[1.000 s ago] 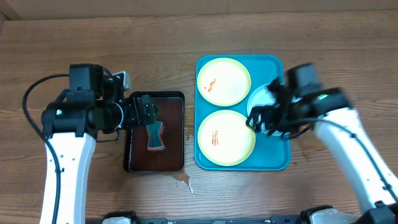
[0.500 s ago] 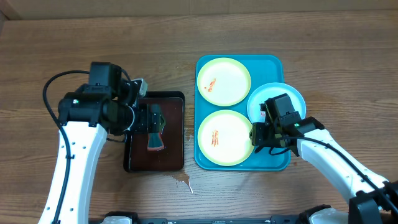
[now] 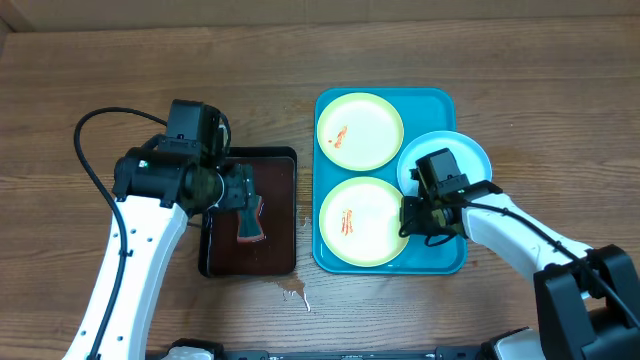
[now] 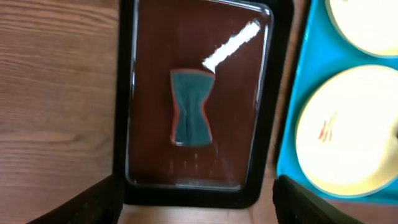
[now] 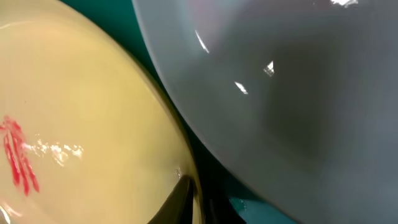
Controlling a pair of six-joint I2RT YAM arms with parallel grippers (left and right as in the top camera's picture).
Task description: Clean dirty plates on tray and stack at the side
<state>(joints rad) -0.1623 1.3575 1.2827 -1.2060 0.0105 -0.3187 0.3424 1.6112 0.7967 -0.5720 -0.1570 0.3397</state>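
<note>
Two pale yellow-green plates lie on the turquoise tray (image 3: 440,262), the far plate (image 3: 360,131) and the near plate (image 3: 362,221), each with a red-orange smear. A pale blue-white plate (image 3: 455,155) leans over the tray's right rim. My right gripper (image 3: 410,222) is shut on the near plate's right rim. In the right wrist view, that gripper (image 5: 199,202) pinches the yellow rim (image 5: 81,124) below the pale plate (image 5: 298,93). My left gripper (image 3: 243,192) hangs open above a teal sponge (image 3: 249,225). The left wrist view shows the sponge (image 4: 191,107) ahead of the left gripper (image 4: 199,205).
The sponge lies in dark liquid in a small black tray (image 3: 280,250) left of the turquoise one. A small brown spill (image 3: 293,291) marks the wooden table just in front of the black tray. A black cable (image 3: 100,130) loops behind the left arm.
My right gripper came down to the near yellow plate's right rim and shut on it. The left arm sank slightly over the black tray, and its jaws narrowed a little.
</note>
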